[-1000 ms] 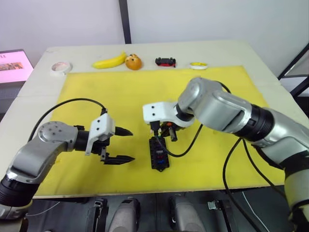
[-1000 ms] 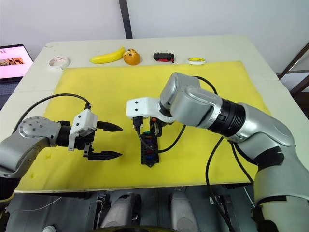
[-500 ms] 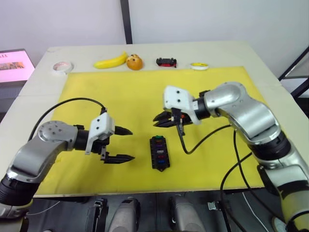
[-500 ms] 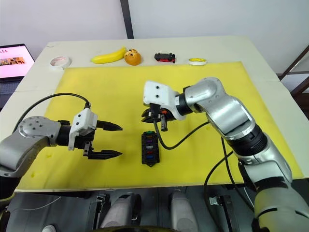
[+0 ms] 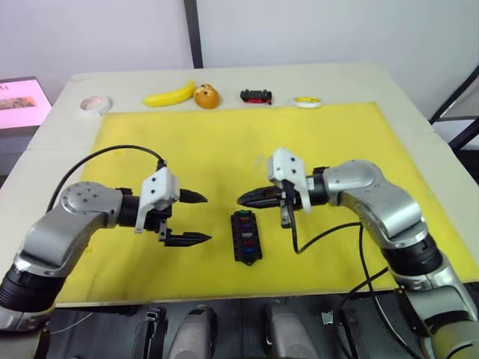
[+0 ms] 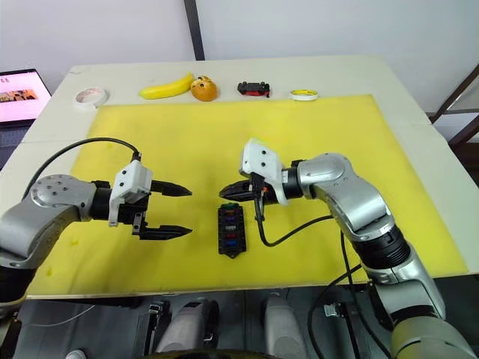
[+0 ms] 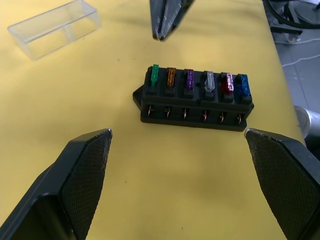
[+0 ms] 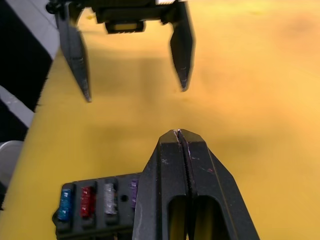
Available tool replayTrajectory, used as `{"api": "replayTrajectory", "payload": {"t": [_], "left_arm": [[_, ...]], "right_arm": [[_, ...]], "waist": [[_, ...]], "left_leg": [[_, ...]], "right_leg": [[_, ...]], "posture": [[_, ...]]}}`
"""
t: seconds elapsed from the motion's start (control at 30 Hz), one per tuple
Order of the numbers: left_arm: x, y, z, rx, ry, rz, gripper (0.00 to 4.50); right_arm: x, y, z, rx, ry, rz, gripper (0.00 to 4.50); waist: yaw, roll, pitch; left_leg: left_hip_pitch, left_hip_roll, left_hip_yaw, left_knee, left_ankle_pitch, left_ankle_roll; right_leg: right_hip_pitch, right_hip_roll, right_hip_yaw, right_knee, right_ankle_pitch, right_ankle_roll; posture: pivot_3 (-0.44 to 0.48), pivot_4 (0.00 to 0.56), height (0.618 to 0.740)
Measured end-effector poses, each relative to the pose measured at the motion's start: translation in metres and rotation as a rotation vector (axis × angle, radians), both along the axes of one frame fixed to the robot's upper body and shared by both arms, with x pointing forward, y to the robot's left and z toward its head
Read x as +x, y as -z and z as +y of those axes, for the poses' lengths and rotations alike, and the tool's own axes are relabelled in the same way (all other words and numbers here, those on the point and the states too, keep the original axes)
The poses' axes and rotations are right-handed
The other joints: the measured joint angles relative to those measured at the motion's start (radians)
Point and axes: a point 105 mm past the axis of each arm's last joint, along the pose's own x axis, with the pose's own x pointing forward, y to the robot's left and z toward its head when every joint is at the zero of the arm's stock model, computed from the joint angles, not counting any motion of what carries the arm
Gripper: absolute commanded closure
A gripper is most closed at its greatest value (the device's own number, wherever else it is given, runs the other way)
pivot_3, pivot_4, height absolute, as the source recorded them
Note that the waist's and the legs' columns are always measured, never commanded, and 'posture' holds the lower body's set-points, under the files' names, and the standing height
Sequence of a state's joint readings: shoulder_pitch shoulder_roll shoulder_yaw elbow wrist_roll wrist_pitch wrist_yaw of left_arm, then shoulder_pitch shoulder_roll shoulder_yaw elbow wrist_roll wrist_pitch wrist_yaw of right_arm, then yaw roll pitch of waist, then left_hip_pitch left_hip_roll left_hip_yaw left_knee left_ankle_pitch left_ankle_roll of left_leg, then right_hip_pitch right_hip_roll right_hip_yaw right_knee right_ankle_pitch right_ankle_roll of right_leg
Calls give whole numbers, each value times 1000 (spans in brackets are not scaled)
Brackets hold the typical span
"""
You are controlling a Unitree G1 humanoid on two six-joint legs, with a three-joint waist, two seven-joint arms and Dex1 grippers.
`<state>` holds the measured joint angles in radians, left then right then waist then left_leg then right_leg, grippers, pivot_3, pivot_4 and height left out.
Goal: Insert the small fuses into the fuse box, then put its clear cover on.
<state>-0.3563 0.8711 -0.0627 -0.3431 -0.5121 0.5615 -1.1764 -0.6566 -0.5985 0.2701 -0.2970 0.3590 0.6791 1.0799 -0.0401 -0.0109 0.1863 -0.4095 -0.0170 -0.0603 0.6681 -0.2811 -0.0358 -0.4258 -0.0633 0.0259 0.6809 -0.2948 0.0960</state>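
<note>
The black fuse box (image 5: 245, 236) lies on the yellow mat, between my two grippers. Six small fuses (image 7: 196, 81) stand in one row of its slots: green, amber, purple, pale clear, red and blue. The clear cover (image 7: 54, 29) lies on the mat beyond the box. My right gripper (image 5: 241, 200) is shut with nothing between its fingers, and its tip hovers just past the box's far end, pointing left. To the left of the box my left gripper (image 5: 202, 218) is open and empty, facing it.
Along the table's far edge lie a banana (image 5: 171, 96), an orange (image 5: 207, 96), a black-and-red toy car (image 5: 256, 96), a yellow tape roll (image 5: 307, 102) and a white tape roll (image 5: 95, 103). A lit screen (image 5: 19, 101) stands at the far left. The right arm's cable (image 5: 299, 239) hangs beside the box.
My right gripper has lifted off the fuse box and drawn back to the right, turning level and pointing left. The left gripper has shifted slightly toward the box, still open.
</note>
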Motion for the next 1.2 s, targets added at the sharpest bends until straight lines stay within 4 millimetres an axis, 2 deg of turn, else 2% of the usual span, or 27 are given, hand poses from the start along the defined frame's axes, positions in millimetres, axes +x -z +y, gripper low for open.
{"api": "replayTrajectory", "payload": {"t": [0.27, 0.4, 0.8, 1.2], "left_arm": [[0, 1, -2, -9, 1, 0, 0], [-1, 1, -2, -9, 1, 1, 0], [-3, 4, -3, -9, -11, 8, 0], [-8, 6, -6, -22, -10, 22, 0]], "right_arm": [[7, 9, 0, 12, 21, 4, 4491], [8, 22, -2, -4, 24, 33, 4491], [17, 42, -6, -61, 13, 16, 4491], [15, 41, -4, -81, -5, 19, 4491]], "waist": [[-1, 0, 0], [-1, 0, 0], [-1, 0, 0], [1, 0, 0]], "left_leg": [[0, 0, 0, 0, 0, 0], [0, 0, 0, 0, 0, 0], [2, 0, 0, 0, 0, 0], [3, 0, 0, 0, 0, 0]], "right_leg": [[0, 0, 0, 0, 0, 0], [0, 0, 0, 0, 0, 0], [2, 0, 0, 0, 0, 0], [3, 0, 0, 0, 0, 0]], "posture": [[0, 150, 740], [0, 150, 740], [0, 150, 740], [0, 150, 740]]}}
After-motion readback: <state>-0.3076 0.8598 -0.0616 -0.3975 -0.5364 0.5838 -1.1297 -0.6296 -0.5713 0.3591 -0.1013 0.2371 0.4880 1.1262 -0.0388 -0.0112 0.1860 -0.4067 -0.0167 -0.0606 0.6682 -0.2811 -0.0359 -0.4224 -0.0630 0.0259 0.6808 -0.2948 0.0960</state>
